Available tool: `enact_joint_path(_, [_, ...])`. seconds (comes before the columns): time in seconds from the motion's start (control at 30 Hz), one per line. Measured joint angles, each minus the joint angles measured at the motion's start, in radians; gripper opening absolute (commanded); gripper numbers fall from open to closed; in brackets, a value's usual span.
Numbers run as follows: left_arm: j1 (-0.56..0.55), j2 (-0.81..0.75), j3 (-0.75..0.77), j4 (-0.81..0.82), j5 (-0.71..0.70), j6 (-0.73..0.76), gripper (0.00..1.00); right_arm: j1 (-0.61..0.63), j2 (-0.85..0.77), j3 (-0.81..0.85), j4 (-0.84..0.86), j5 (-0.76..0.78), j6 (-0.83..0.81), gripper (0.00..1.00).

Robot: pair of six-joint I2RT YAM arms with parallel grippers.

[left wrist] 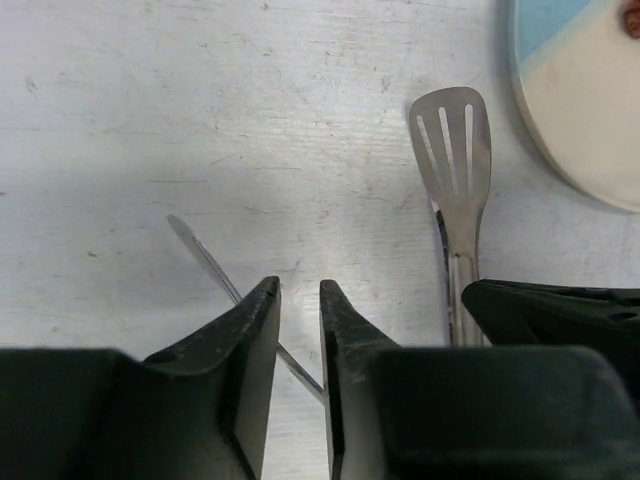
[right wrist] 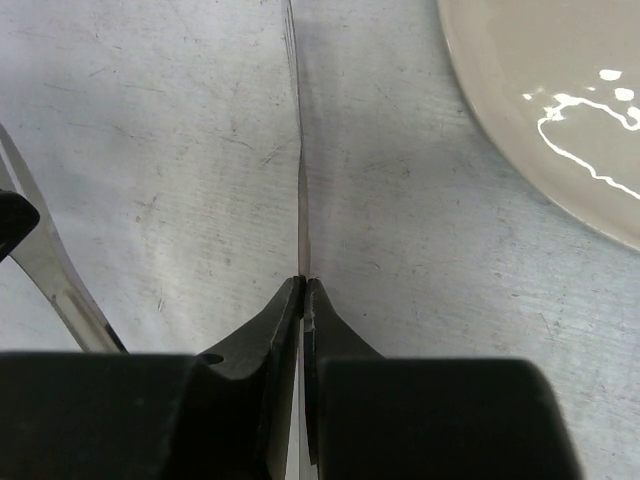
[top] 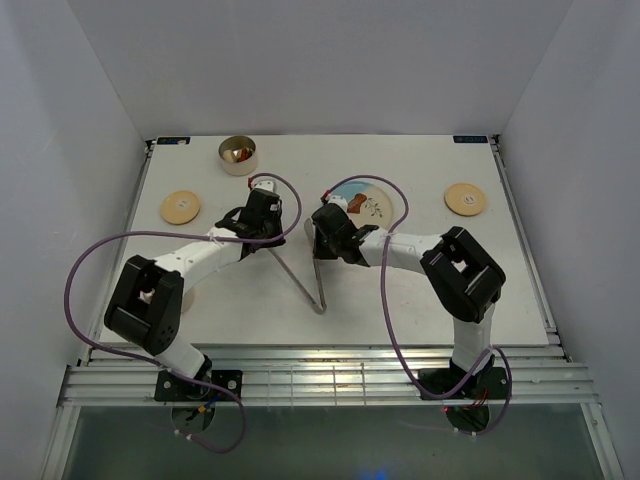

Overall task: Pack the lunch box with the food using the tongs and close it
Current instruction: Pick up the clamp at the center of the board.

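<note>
Left wrist, slim silver tongs point(left wrist: 458, 205), slotted flat tip

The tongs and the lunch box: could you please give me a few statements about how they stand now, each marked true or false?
1. The right gripper is shut on one arm of the tongs. True.
2. The left gripper is squeezed fully shut. False: its jaws stand apart, with the other tong arm running between them.
3. Both wooden lids sit on tins. False: the left lid and the right lid lie flat on the table.
4. The tin at the far edge is uncovered. True.
</note>
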Motion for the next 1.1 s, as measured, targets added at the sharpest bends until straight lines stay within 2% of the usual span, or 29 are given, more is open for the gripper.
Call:
enact_joint_path(0.07, [0.0,-0.014,0.0,-0.01,-0.011,-0.01,0.45,0.001,0.0,0.01,-0.017,0.002,-0.013,0.08])
enact_joint_path(0.17, [0.0,-0.056,0.0,-0.023,-0.013,-0.013,0.49,0.004,0.0,0.018,-0.019,0.001,-0.036,0.1])
enact_joint_path(0.27, [0.0,-0.11,0.0,-0.024,-0.009,-0.018,0.62,0.008,0.0,0.019,-0.027,0.006,-0.056,0.11])
enact_joint_path(0.3, [0.0,-0.126,0.0,-0.026,-0.009,-0.025,0.73,0.01,-0.001,0.019,-0.033,0.008,-0.061,0.12])
enact_joint_path(0.43, [0.0,-0.175,-0.01,-0.052,-0.027,-0.054,0.81,0.013,-0.019,0.019,-0.05,0.016,-0.063,0.08])
enact_joint_path(0.73, [0.002,-0.297,-0.151,-0.057,-0.008,-0.101,0.82,0.016,-0.045,0.045,-0.071,0.032,-0.049,0.13])
enact_joint_path(1.1, [0.003,-0.307,-0.268,0.033,0.096,-0.16,0.83,0.021,-0.005,0.103,-0.114,0.038,-0.023,0.18])
